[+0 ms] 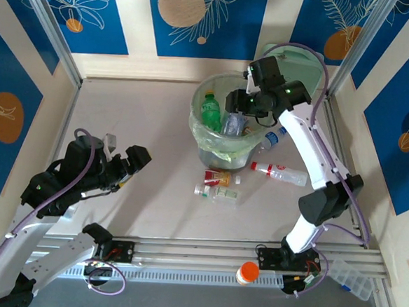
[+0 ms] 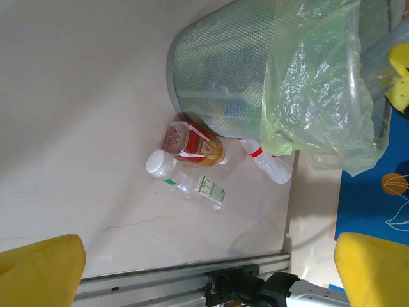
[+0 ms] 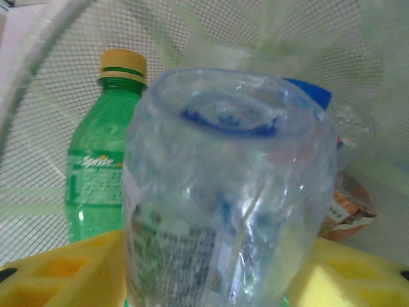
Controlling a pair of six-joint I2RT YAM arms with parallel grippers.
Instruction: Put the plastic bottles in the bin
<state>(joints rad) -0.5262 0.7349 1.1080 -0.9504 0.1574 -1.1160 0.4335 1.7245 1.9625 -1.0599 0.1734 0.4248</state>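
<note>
The bin (image 1: 197, 111), a mesh basket lined with a pale green bag, stands at the back centre. My right gripper (image 1: 237, 113) hangs over its mouth, opening on a clear plastic bottle (image 3: 230, 192) that sits base-up between the yellow fingers (image 3: 57, 275). A green Sprite bottle (image 3: 96, 173) stands inside the bin. On the table in front lie a red-labelled bottle (image 2: 195, 144), a white-capped clear bottle (image 2: 185, 182) and a red-capped clear bottle (image 1: 280, 173). A blue-capped bottle (image 1: 274, 137) lies against the bin's right side. My left gripper (image 1: 130, 164) is open, well left of them.
An orange-capped item (image 1: 247, 272) sits on the front rail (image 1: 184, 250). A mint-green case (image 1: 295, 65) stands behind the bin. A clear plastic box (image 1: 354, 276) lies at the front right corner. Walls close in the table on three sides.
</note>
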